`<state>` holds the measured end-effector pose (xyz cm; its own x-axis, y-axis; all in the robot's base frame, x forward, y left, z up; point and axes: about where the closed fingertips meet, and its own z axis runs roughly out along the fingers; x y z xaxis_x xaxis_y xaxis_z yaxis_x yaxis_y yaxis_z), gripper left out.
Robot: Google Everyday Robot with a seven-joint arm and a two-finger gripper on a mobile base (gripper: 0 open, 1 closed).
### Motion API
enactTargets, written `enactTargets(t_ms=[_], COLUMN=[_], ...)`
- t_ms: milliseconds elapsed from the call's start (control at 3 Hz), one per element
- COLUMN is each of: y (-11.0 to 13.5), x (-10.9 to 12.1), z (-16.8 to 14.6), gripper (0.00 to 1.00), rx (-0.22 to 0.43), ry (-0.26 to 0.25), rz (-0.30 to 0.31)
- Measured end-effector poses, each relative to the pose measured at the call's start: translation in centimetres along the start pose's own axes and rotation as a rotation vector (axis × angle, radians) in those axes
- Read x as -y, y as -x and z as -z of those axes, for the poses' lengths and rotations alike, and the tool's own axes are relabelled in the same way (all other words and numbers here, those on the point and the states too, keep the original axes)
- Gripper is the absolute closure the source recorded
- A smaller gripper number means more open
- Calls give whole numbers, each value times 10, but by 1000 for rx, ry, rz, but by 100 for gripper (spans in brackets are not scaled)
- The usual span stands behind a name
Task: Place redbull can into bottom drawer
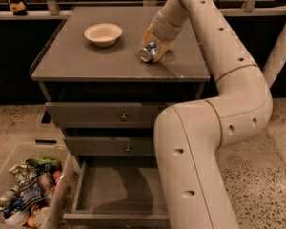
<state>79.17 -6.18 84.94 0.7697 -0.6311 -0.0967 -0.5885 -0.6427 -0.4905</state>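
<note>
The redbull can [147, 54] lies tilted on the grey cabinet top [86, 61], right of centre, its shiny end facing the camera. My gripper [154, 46] reaches down from the upper right, and its cream fingers [165, 48] are closing on the can from both sides. The can still sits at the level of the cabinet top. The bottom drawer [119, 192] is pulled open below and shows nothing inside. My arm hides its right side.
A round cream bowl [103, 34] stands on the cabinet top, left of the can. The two upper drawers [105, 114] are shut. A clear bin [5, 163] of colourful snack packets [28, 192] stands on the floor at the lower left. My arm [205, 142] fills the right side.
</note>
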Motion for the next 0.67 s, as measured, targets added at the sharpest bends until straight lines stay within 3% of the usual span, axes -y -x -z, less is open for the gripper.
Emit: enactTargets(t_ms=[333, 667], y=[0, 0], x=[0, 0], z=[0, 0], gripper=[88, 100], rx=[0, 0], ry=[0, 0], rz=[0, 0])
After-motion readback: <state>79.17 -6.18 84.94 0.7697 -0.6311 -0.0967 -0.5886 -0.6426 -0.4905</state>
